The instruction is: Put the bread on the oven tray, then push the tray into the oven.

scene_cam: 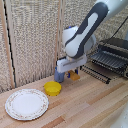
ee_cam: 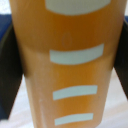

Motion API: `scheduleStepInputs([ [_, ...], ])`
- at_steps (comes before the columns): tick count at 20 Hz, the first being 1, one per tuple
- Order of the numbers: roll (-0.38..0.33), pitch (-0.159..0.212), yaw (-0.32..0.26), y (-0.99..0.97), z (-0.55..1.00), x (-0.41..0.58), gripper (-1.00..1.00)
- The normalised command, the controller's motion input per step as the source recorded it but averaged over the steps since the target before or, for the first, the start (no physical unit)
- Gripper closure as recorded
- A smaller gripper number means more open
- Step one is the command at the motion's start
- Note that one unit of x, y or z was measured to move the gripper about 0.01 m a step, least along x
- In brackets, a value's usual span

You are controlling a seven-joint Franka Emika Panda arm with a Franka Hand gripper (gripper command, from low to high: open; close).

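The bread [ee_cam: 65, 60], an orange-tan block with pale stripes, fills the wrist view, with a dark finger close on either side of it. In the exterior view the clamp [scene_cam: 69, 76] hangs under the white and grey arm, shut on the bread [scene_cam: 75, 76] just above the wooden table's far part. The oven [scene_cam: 116, 52] stands at the exterior view's right with its door down. The oven pan [scene_cam: 107, 60], a dark wire rack, sticks out of its mouth. The brackets inside are too dark to make out.
A round yellow bowl [scene_cam: 52, 88] sits on the table just in front of the clamp. A white patterned plate [scene_cam: 26, 104] lies near the front on the exterior view's left. A woven screen [scene_cam: 30, 40] closes off the back.
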Motion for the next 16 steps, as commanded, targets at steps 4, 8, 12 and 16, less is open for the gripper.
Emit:
scheduleStepInputs([
  [4,-0.105,0.03,-0.322,0.0,0.77,0.227,1.0],
  [8,-0.101,0.028,-0.325,0.0,0.73,0.241,1.0],
  [12,-0.108,0.005,-0.324,0.0,0.64,0.235,1.0],
  [16,-0.102,-0.028,-0.317,0.0,0.44,0.209,1.0],
])
